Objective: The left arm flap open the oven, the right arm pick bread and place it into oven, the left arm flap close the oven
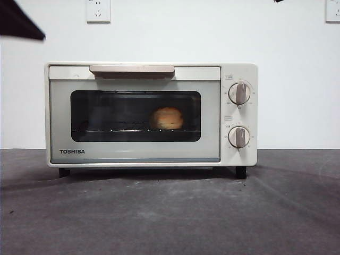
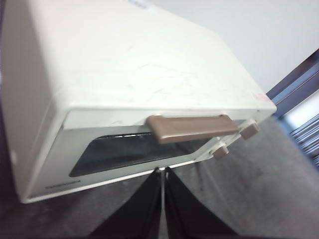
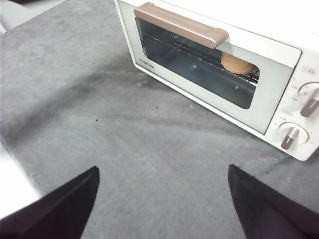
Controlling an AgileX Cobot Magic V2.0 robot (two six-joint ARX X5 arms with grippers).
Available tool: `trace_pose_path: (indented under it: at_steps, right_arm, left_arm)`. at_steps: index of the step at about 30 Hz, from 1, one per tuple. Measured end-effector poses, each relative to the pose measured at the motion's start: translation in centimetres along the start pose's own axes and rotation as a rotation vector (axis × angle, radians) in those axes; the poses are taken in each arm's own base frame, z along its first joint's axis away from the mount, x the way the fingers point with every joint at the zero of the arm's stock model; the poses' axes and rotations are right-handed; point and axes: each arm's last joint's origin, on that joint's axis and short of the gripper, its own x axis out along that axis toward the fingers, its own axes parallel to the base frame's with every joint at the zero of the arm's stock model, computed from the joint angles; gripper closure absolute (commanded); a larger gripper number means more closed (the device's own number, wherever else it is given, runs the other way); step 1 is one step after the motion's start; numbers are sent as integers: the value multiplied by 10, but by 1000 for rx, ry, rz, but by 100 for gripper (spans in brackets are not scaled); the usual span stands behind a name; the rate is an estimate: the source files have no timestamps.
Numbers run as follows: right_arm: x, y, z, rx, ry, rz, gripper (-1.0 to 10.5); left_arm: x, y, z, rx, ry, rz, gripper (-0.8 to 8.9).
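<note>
Now, from the front, one cream-white oven (image 1: 151, 114) is sitting square on the grey, felt-like table (image 1: 170, 212), its door shut. One beige bar handle (image 1: 132, 69) is running along the top of the door, and two round beige knobs (image 1: 239, 93) are stacking one above the other beside the dark glass window. One bread (image 1: 167, 118), rounded and golden, is resting on the wire rack (image 1: 114, 129) behind the glass. Two white wall sockets (image 1: 98, 10) are showing above.

Over to the left wrist view: the left gripper (image 2: 163, 172) is hovering higher than the door handle, its two black tapered jaws pressing together and holding nothing. The smooth oven top is filling the picture beyond it.

Over to the right wrist view: the right gripper (image 3: 162, 174) is hanging well back from the oven over bare table, its two jaws spreading wide apart, empty. The bread is lying ahead of it, inside.
</note>
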Motion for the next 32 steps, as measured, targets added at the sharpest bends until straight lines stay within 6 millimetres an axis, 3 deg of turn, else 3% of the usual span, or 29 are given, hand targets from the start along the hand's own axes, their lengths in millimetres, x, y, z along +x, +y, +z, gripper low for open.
trace_pose_path:
  at_steps: [8,17,27,28,32]
  right_arm:
    - [14,0,1,0,34,-14,536]
    - [21,1,4,0,20,-13,536]
    - [22,0,4,0,19,-20,540]
    - [22,0,4,0,18,-23,578]
    - [22,0,5,0,16,-30,951]
  left_arm:
    - [-40,-42,6,169,61,113,797]
    - [-66,-51,-12,217,137,142,798]
    - [-71,-53,-14,226,132,141,797]
    - [-71,-53,-14,226,132,141,797]
    - [-71,-53,-14,227,132,141,797]
